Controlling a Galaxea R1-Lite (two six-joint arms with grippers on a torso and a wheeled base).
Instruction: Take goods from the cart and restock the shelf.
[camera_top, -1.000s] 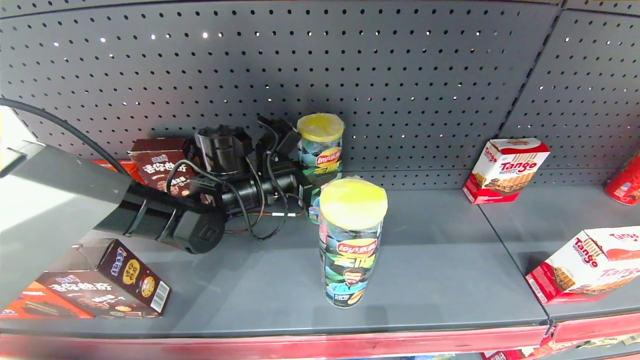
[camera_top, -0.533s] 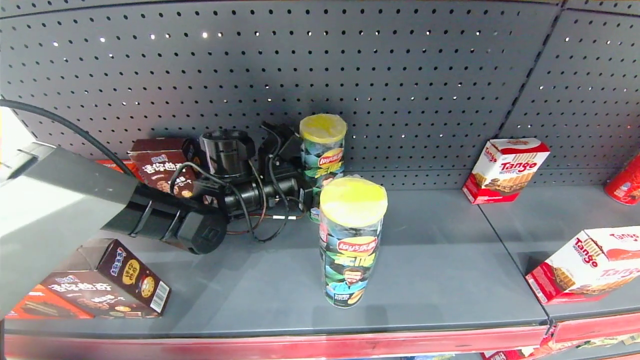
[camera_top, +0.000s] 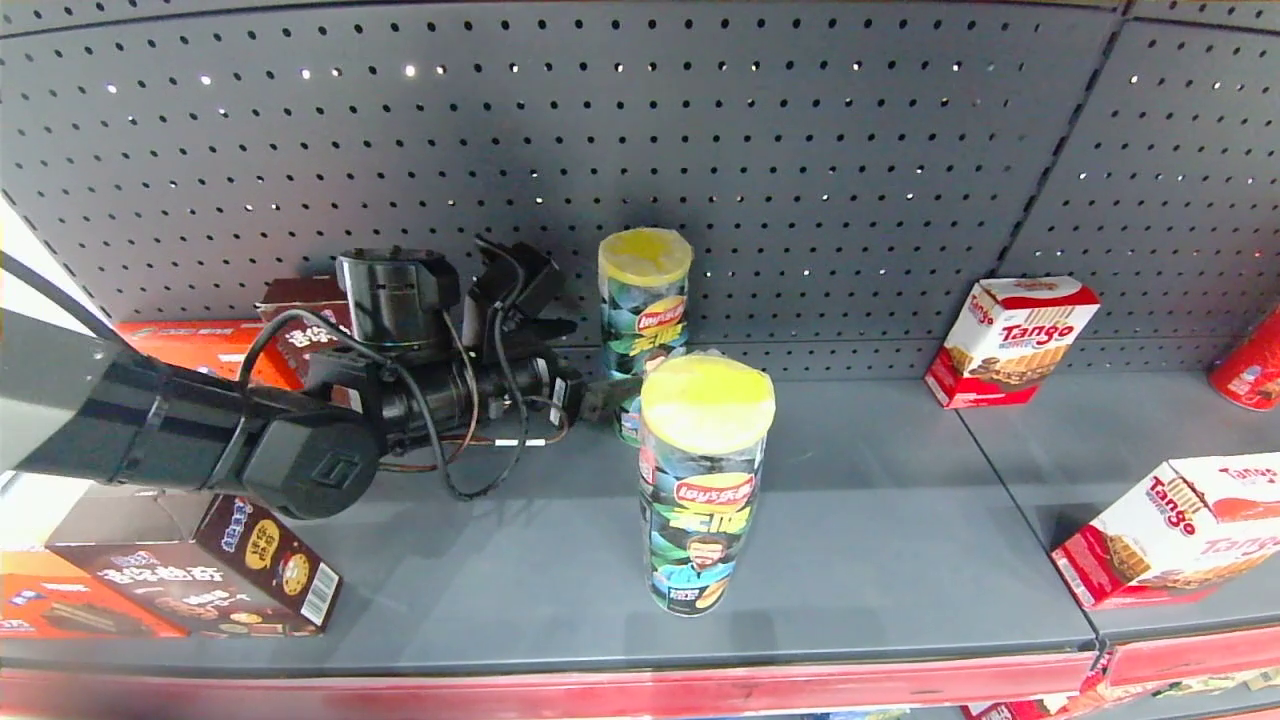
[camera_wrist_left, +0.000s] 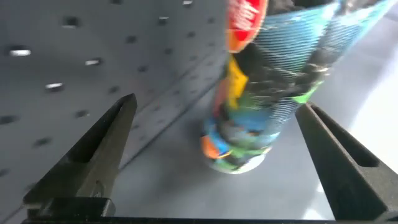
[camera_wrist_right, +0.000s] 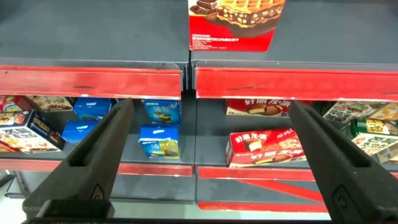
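Two tall chip cans with yellow lids stand on the grey shelf (camera_top: 880, 530). The rear can (camera_top: 643, 300) is close to the pegboard, and the front can (camera_top: 705, 480) stands nearer the shelf edge. My left gripper (camera_top: 592, 372) is open just left of the rear can, apart from it. In the left wrist view the same can (camera_wrist_left: 258, 93) stands upright ahead of the open gripper (camera_wrist_left: 216, 107), past the fingertips. My right gripper (camera_wrist_right: 209, 109) is open and holds nothing, facing lower shelves with red edge strips.
Brown cookie boxes (camera_top: 215, 570) lie at the left, one more box (camera_top: 300, 325) behind my arm. Wafer boxes (camera_top: 1010, 340) (camera_top: 1170, 530) sit at the right, a red can (camera_top: 1250, 365) at the far right. The pegboard (camera_top: 800, 150) closes the back. Open shelf lies right of the cans.
My left gripper has let go of the rear can and drawn back to the left. The can stays upright by the pegboard.
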